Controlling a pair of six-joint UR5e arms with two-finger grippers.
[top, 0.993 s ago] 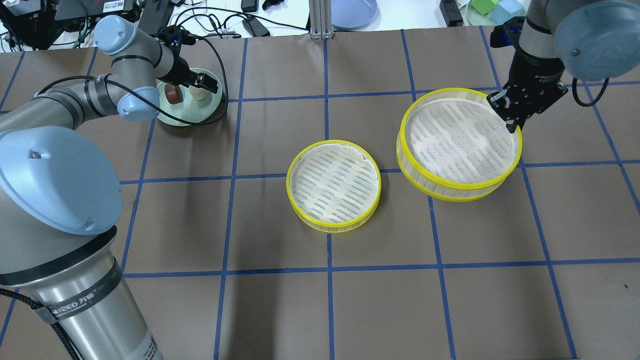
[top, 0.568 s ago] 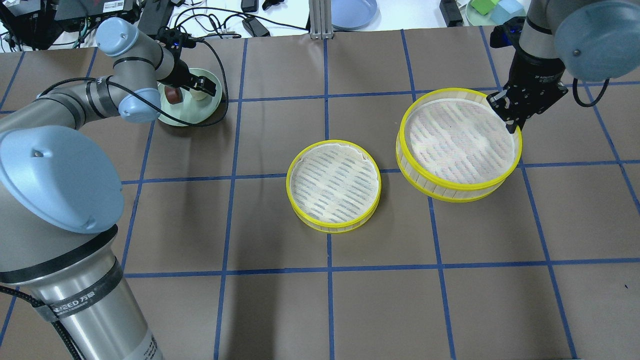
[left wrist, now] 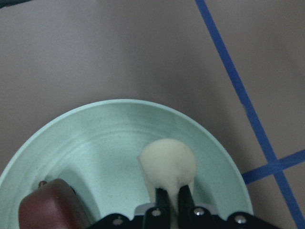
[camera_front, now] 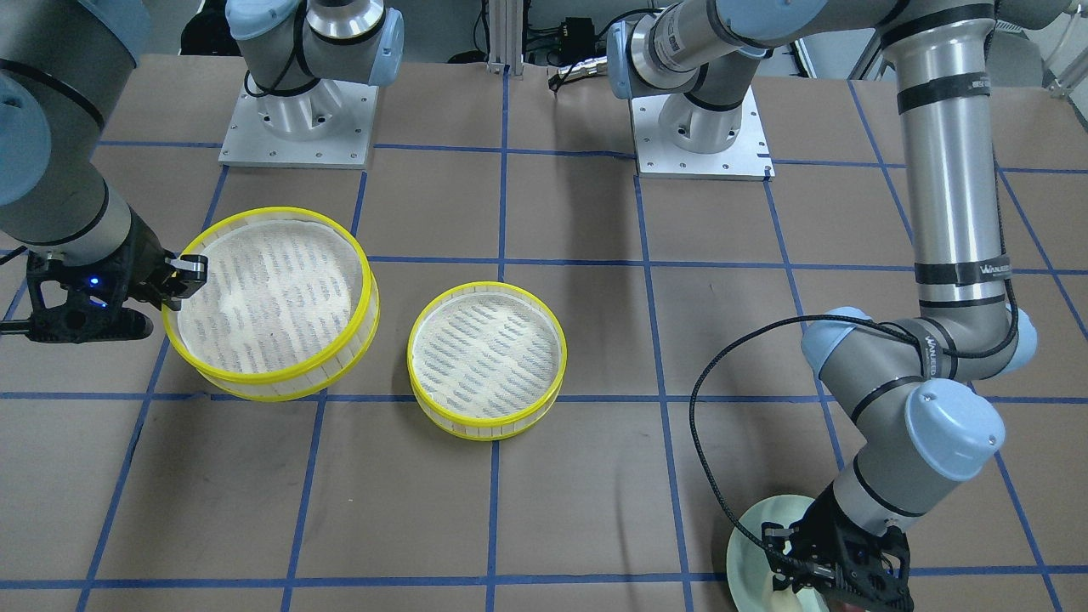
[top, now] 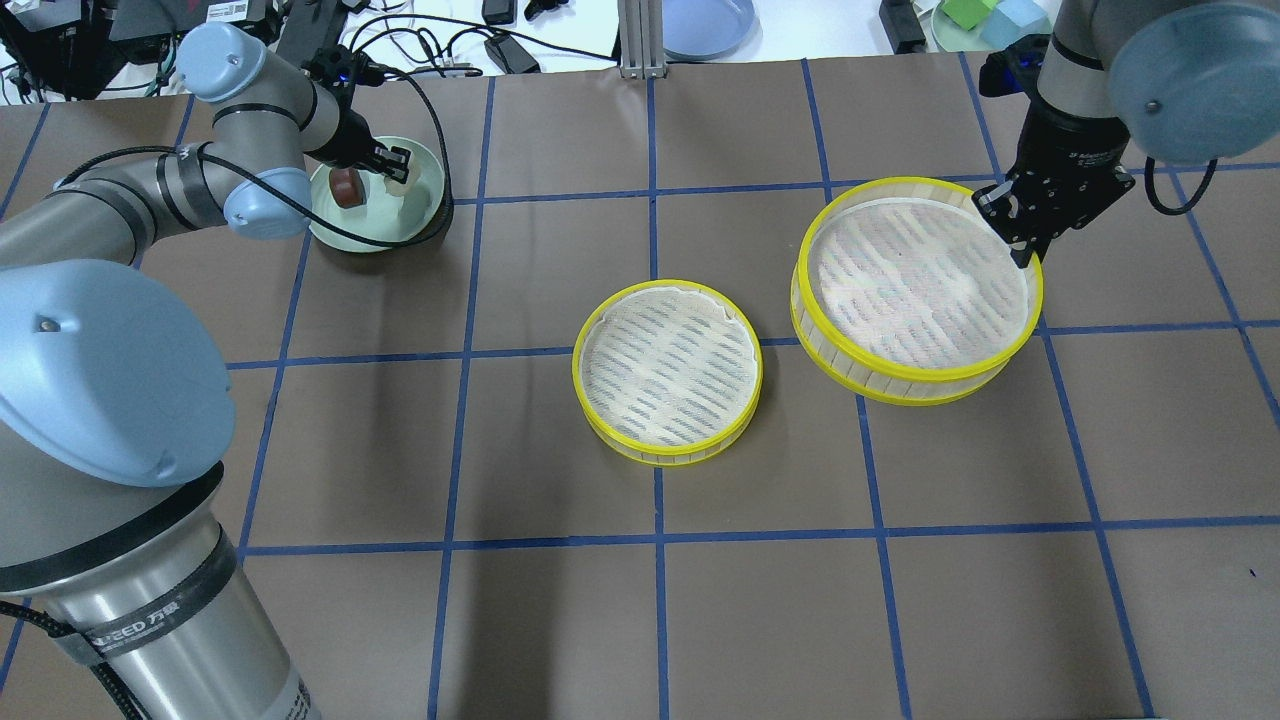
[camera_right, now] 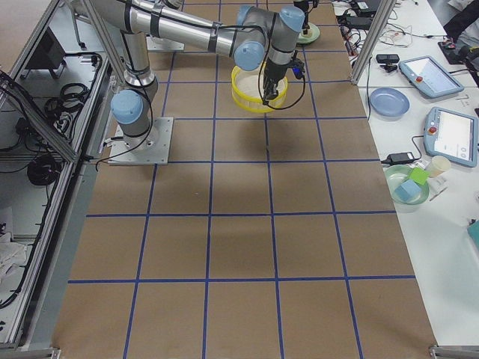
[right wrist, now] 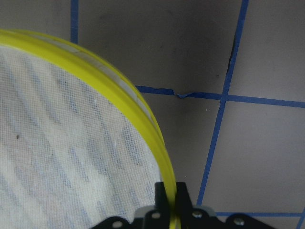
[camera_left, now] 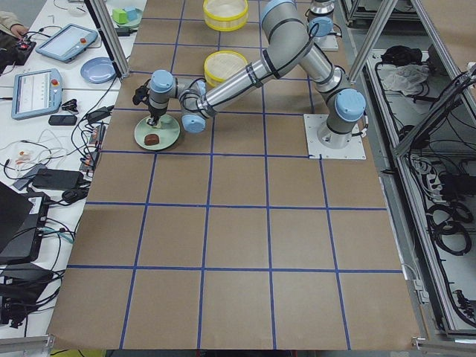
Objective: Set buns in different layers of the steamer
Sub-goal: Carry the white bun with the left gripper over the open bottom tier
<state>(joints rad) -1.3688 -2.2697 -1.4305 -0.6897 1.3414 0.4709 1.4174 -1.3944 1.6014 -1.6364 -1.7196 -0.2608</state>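
The cream-white bun (left wrist: 167,161) and the dark reddish-brown bun (left wrist: 51,206) lie in a pale green plate (top: 425,195) at the far left. My left gripper (top: 396,167) reaches down into the plate and is shut on the cream bun; I cannot tell whether the bun is lifted. One steamer layer (top: 667,371) sits at the table's middle, with nothing in it. My right gripper (top: 1018,238) is shut on the yellow rim (right wrist: 143,125) of the other steamer layer (top: 915,285) and holds it tilted a little above the table, with nothing in it.
Cables (top: 440,50), a blue plate (top: 708,25) and a green plate with blocks (top: 985,20) lie beyond the table's far edge. Both arm bases (camera_front: 297,127) stand on the robot's side. Blue tape lines grid the brown table.
My left gripper has closed on the cream bun. The right gripper and its steamer layer have barely moved.
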